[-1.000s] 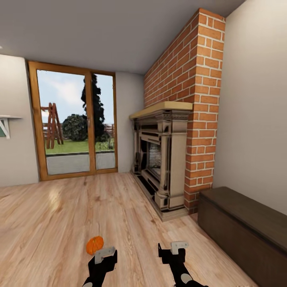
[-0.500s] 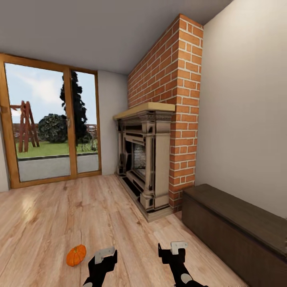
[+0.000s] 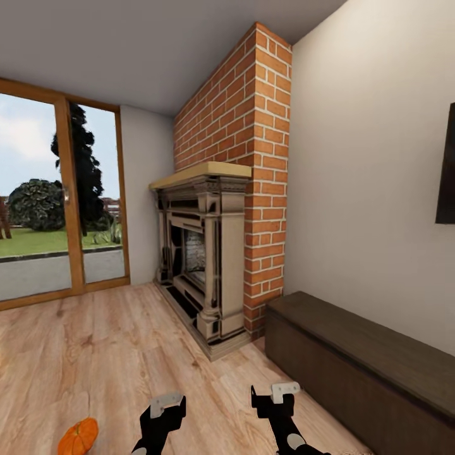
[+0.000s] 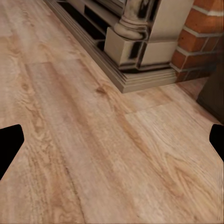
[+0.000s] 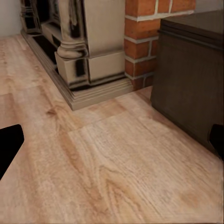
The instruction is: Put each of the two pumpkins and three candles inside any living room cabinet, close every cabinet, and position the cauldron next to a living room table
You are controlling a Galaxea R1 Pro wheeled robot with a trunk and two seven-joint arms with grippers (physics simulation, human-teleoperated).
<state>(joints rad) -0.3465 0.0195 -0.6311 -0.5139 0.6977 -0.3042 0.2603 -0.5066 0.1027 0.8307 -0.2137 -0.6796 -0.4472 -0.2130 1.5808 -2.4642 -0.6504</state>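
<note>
One small orange pumpkin lies on the wooden floor at the head view's lower left, left of my left gripper and apart from it. The long, low dark-brown cabinet stands against the right wall with its front shut, and its near end appears in the right wrist view. My right gripper hovers over the floor short of that cabinet. Both grippers are open and hold nothing, with their fingertips wide apart in the left wrist view and the right wrist view.
A brick chimney with a stone fireplace stands just left of the cabinet, its plinth jutting onto the floor. A glazed patio door fills the far left wall. A dark panel hangs on the right wall.
The whole picture has slid left, so the camera has turned right. The pumpkin now sits at the lower left corner, more of the cabinet shows, and both grippers keep their pose.
</note>
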